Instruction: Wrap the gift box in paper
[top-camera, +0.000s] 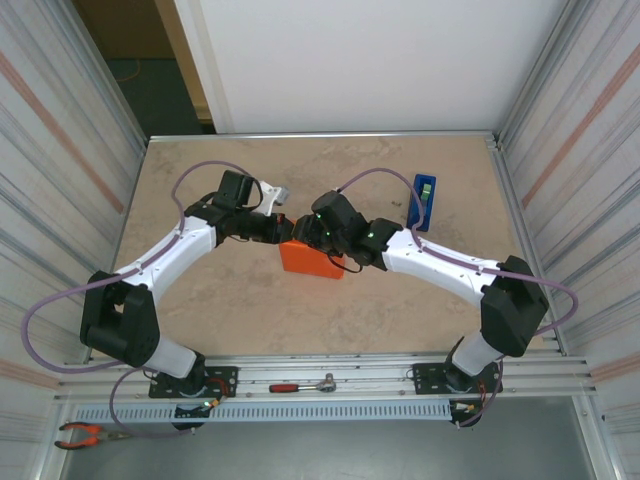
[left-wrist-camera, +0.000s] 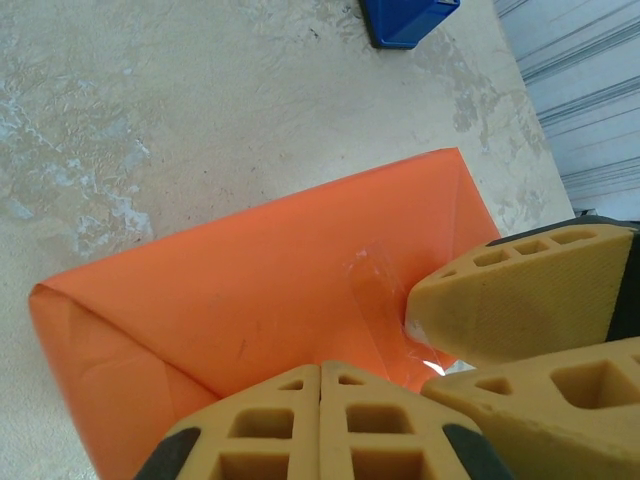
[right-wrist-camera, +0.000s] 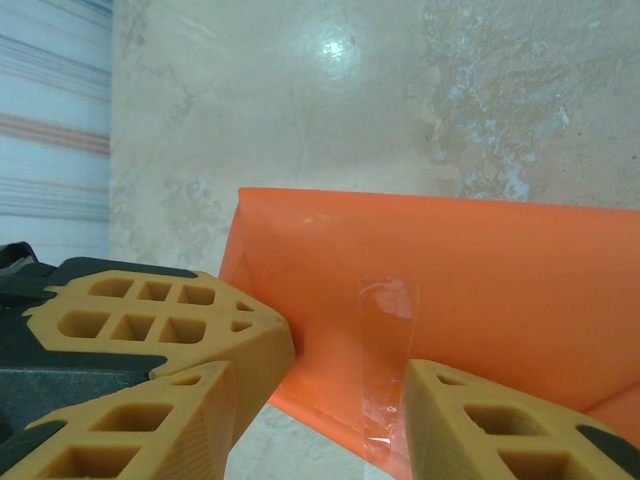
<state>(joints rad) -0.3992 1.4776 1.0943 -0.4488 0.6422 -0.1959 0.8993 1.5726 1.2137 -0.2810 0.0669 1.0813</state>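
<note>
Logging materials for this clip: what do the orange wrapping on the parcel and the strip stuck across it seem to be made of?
The paper: a thin matte orange sheet, most likely paper, since it holds sharp creases at the folded end. The strip: clear glossy film, probably adhesive tape, since the orange shows through it and it glints.

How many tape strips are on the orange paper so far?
1: a clear strip on the top face of the orange paper, at the open right gripper. Hidden sides may hold more.
</note>
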